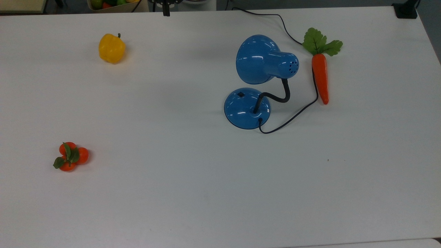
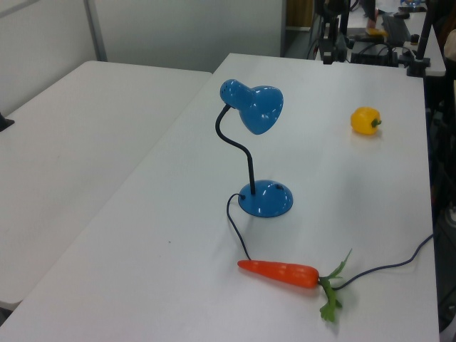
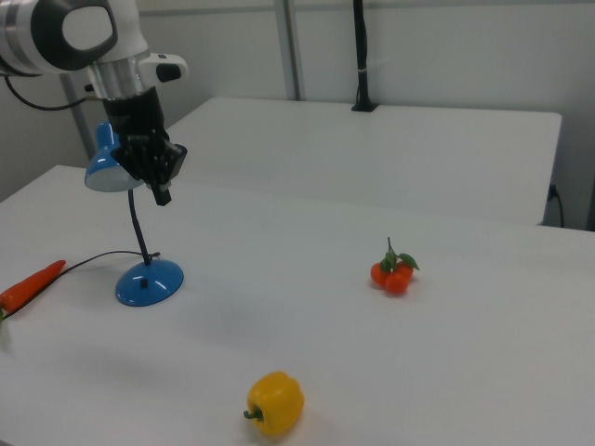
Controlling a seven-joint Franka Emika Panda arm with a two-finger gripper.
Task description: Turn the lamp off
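Lamp (image 1: 247, 109) upright on white table (image 1: 206, 193), base right of centre in top view, shade tilted, cord trailing past carrot (image 1: 320, 77). Gripper (image 3: 162, 193) raised clear of lamp, fingers pressed together, holding nothing

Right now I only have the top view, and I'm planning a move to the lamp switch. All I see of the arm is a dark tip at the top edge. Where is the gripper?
Observer: In the right view, the gripper hangs well above the table. It overlaps the lamp at its shade in the right view.
Operator: Does the shade sit low over the base, crowding the switch?
Observer: No. The left view shows the neck holding the shade well above the base, with open air between them.
Operator: Anything beside this table?
Observer: On the left view's left stands a second white table.
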